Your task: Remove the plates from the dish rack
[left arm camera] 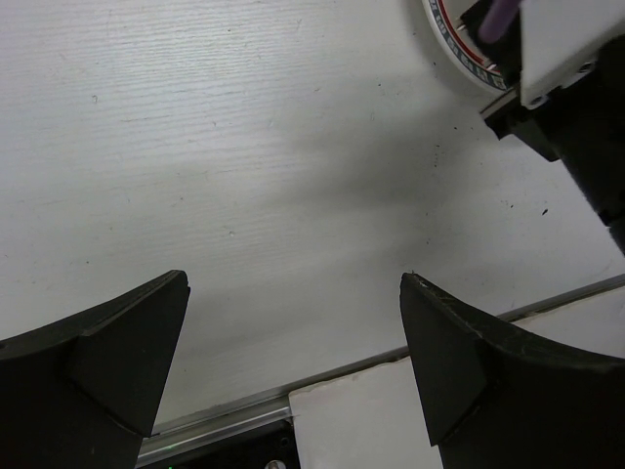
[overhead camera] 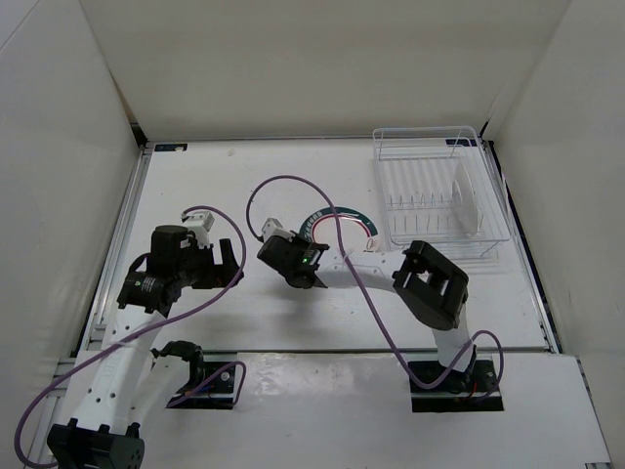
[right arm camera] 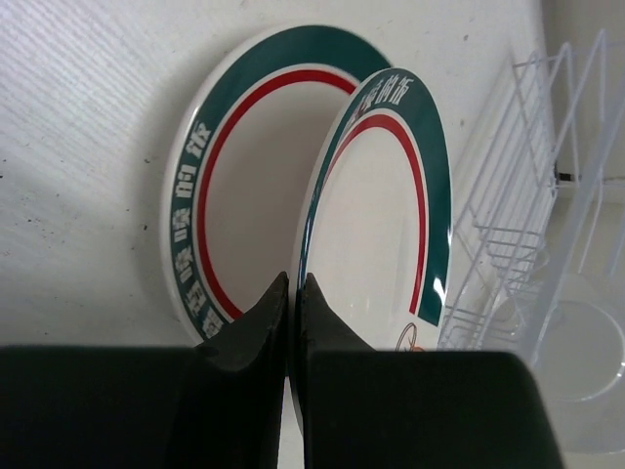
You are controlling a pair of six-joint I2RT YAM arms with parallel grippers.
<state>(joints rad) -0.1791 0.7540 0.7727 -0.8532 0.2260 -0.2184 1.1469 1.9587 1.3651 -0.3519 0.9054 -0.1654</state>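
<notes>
My right gripper [right arm camera: 294,283] is shut on the near rim of a white plate [right arm camera: 381,215] with a green outer ring and a red inner ring, and holds it tilted on edge. Just behind it a second such plate [right arm camera: 234,166] lies flat on the table. In the top view both show as one green-and-red arc [overhead camera: 342,217] beside the right gripper [overhead camera: 317,252]. The dish rack [overhead camera: 430,195] stands at the back right with one white plate [overhead camera: 473,210] upright in it. My left gripper [overhead camera: 232,264] is open and empty above the bare table [left arm camera: 293,283].
The rack's white wires [right arm camera: 527,195] rise just right of the held plate. The right arm's wrist [left arm camera: 576,107] and a plate's edge [left arm camera: 459,49] are at the top right of the left wrist view. White walls enclose the table; its front rail [left arm camera: 244,415] runs below the left gripper.
</notes>
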